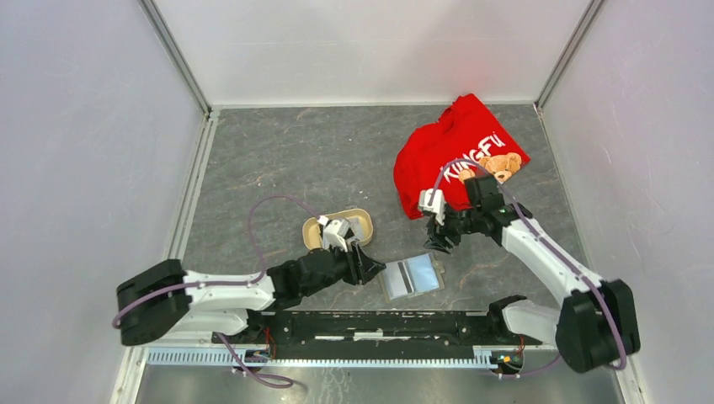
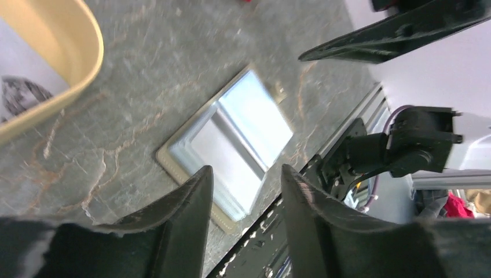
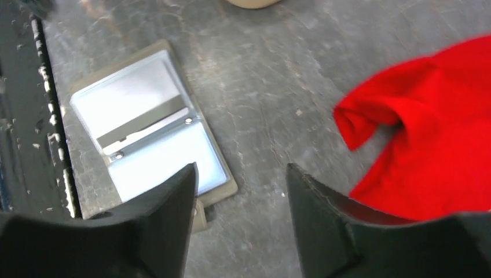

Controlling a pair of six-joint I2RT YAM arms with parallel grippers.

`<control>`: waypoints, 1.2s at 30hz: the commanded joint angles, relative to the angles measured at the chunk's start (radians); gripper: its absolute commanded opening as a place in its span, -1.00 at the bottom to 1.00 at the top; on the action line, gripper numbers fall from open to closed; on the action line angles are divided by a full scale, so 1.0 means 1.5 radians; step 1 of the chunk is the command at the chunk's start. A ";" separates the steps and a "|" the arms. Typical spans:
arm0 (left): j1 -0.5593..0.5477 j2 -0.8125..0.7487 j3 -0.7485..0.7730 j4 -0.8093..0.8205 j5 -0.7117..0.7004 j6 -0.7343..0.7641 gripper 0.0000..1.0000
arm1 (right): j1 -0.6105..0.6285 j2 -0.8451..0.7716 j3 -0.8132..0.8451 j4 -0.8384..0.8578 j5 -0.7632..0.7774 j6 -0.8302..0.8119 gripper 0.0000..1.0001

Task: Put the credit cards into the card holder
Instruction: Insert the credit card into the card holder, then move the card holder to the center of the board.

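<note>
1. Two hands are held part-open and empty: the left hand (image 1: 373, 271) beside the open card holder (image 1: 411, 276) on the table (image 1: 295, 151), the right hand (image 1: 439, 244) above its far corner.
2. The holder is best pinned flat.
3. A pale card (image 2: 14, 58), seemingly in the tray (image 2: 87, 58), is best pinched edgewise.

robot lab cell: white panel walls (image 1: 362, 46), aluminium posts (image 1: 175, 55), grey tabletop (image 1: 337, 160)

Red shirt (image 1: 455, 151) w/ teddy print far-right on grey table (image 1: 320, 160), beige oval tray (image 1: 364, 216) nr centre
</note>
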 commanded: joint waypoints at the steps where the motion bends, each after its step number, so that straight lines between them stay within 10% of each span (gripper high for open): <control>1: 0.000 -0.111 -0.021 -0.015 -0.081 0.073 0.32 | -0.049 -0.071 -0.059 0.101 0.010 0.039 0.57; 3: 0.004 -0.155 -0.040 -0.024 -0.117 0.058 0.95 | -0.050 -0.050 -0.081 0.057 -0.022 -0.024 0.59; 11: 0.036 -0.270 -0.099 -0.048 -0.048 -0.042 0.99 | -0.049 -0.066 -0.093 -0.040 0.050 -0.096 0.56; 24: 0.028 -0.053 0.035 -0.158 0.034 -0.078 0.70 | -0.040 -0.065 -0.134 0.011 0.081 -0.075 0.52; 36: -0.025 0.164 0.129 -0.188 -0.032 -0.151 0.29 | -0.005 -0.039 -0.120 0.065 0.138 -0.005 -0.30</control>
